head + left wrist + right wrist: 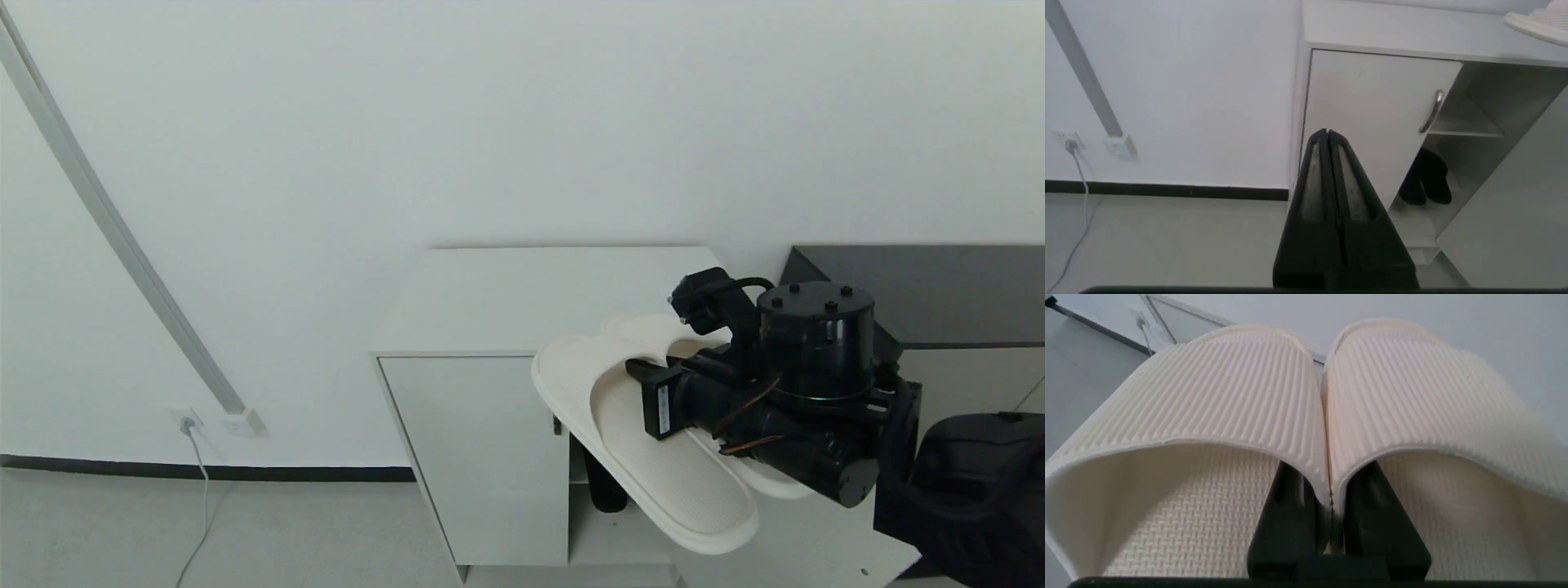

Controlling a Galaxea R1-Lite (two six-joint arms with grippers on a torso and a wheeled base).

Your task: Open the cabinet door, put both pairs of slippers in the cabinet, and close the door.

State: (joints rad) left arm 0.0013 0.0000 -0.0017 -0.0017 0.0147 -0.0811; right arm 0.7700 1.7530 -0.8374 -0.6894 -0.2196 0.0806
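Dark slippers [1427,178], perhaps, inside open cabinet [1364,114]

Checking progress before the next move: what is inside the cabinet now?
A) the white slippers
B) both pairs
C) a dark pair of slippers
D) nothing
C: the dark slippers sit under the shelf in the open cabinet, while the white slippers are clamped in the right gripper outside it.
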